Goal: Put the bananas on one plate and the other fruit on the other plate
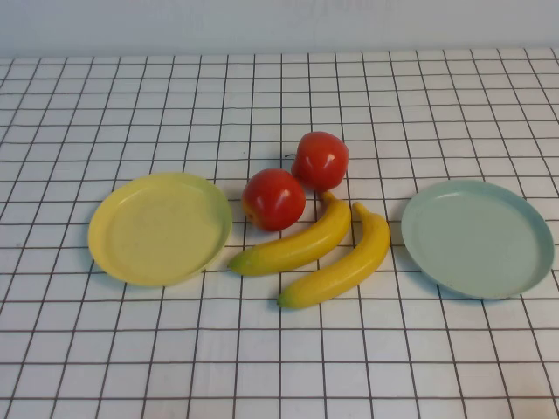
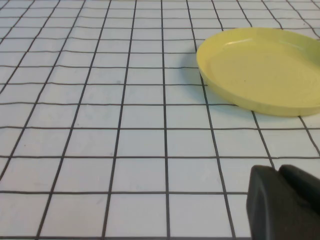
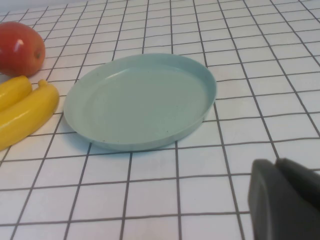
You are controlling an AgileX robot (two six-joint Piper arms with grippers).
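Two yellow bananas [image 1: 297,247] [image 1: 347,266] lie side by side on the table's middle, between the plates. Just behind them sit two red apples [image 1: 273,199] [image 1: 320,161], touching each other. The pale yellow plate [image 1: 159,228] is to their left and the pale blue-green plate [image 1: 477,236] to their right; both hold nothing. Neither arm shows in the high view. My left gripper [image 2: 278,172] is shut, hovering short of the yellow plate [image 2: 265,70]. My right gripper [image 3: 275,167] is shut too, near the blue-green plate [image 3: 140,100], with the bananas [image 3: 25,115] and one apple [image 3: 20,49] beyond it.
A white cloth with a black grid [image 1: 279,367] covers the whole table. A pale wall [image 1: 279,26] runs along the far edge.
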